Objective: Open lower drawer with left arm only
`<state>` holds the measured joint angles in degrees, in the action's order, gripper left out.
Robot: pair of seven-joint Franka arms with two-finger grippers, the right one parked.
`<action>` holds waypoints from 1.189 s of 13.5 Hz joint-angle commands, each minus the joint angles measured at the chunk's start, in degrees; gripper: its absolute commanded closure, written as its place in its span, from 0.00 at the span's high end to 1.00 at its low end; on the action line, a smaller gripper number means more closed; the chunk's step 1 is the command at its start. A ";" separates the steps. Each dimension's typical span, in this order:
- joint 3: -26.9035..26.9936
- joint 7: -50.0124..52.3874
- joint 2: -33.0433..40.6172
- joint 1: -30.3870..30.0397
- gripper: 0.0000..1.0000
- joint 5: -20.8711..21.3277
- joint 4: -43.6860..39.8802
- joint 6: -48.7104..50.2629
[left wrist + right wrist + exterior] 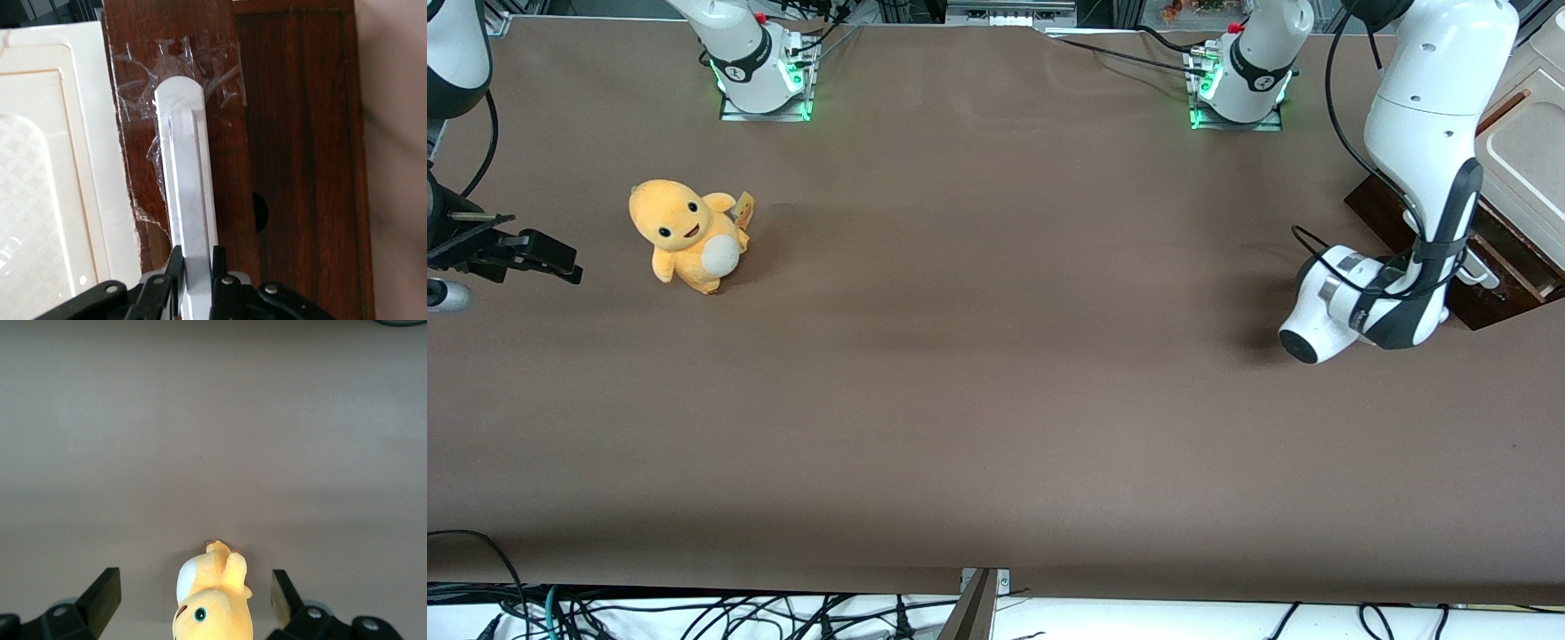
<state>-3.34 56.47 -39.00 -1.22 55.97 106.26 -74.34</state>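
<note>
The lower drawer (pixel 1383 206) is dark-brown wood at the working arm's end of the table, under the cream-white upper drawer (pixel 1525 156). In the front view a thin pale strip of its inner side (pixel 1528 277) shows. The left arm (pixel 1423 151) reaches down in front of it, and its wrist (pixel 1360 307) hides the gripper in that view. In the left wrist view my gripper (pixel 197 259) is shut on the long white bar handle (pixel 189 167), one black finger (pixel 175 261) on each side. The handle sits on the taped dark-brown drawer front (pixel 137 133), beside the cream upper drawer (pixel 53 167).
An orange plush toy (pixel 689 233) stands toward the parked arm's end of the table and also shows in the right wrist view (pixel 213 600). Two green-lit arm bases (pixel 763 76) (pixel 1240 84) stand at the table's edge farthest from the front camera. Brown table cover (pixel 996 356) lies between.
</note>
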 commanded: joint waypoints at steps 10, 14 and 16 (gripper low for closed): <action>-0.08 -2.07 -1.52 5.53 0.01 0.20 -4.75 3.85; -0.08 -2.07 -1.61 5.44 0.02 0.02 -4.75 3.85; -0.08 -1.37 -2.48 5.44 0.03 -1.21 -4.83 3.85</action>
<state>-3.69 56.46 -40.40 3.36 55.65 103.29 -72.97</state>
